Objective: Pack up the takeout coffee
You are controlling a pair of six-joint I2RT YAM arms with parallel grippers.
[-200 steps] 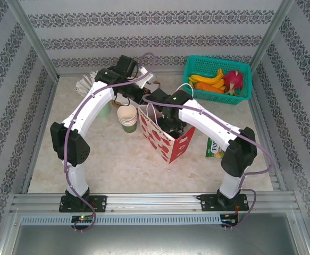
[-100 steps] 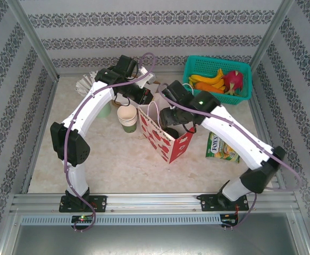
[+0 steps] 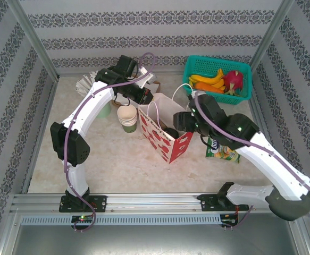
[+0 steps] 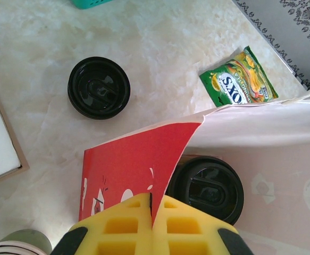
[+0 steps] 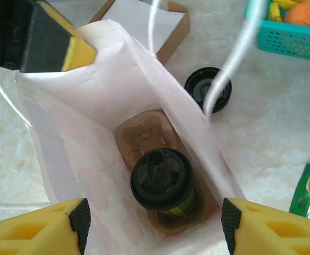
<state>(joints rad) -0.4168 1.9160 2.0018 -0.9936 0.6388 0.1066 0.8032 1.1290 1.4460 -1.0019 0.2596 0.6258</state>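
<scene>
A red-and-white paper bag (image 3: 165, 139) stands open mid-table. My left gripper (image 4: 152, 223) is shut on the bag's red upper edge (image 4: 133, 164) and holds it apart. Inside, one takeout coffee (image 5: 161, 178) with a black lid sits upright in the near hole of a brown carrier (image 5: 144, 135). My right gripper (image 5: 155, 212) hangs open above the bag's mouth, its jaws wide and clear of the cup. Another black lid (image 4: 99, 87) lies on the table beyond the bag; I cannot tell whether a cup is under it. A stack of unlidded cups (image 3: 127, 118) stands left of the bag.
A teal basket (image 3: 239, 68) holding fruit sits at the back right. A green snack packet (image 3: 221, 149) lies right of the bag. A pale green cup of sticks (image 3: 93, 87) is at the back left, a flat cardboard piece (image 5: 149, 16) behind the bag.
My right gripper has risen out of the bag and drawn back to the right, its jaws widening; the coffee stays in the carrier. The left gripper has kept its hold.
</scene>
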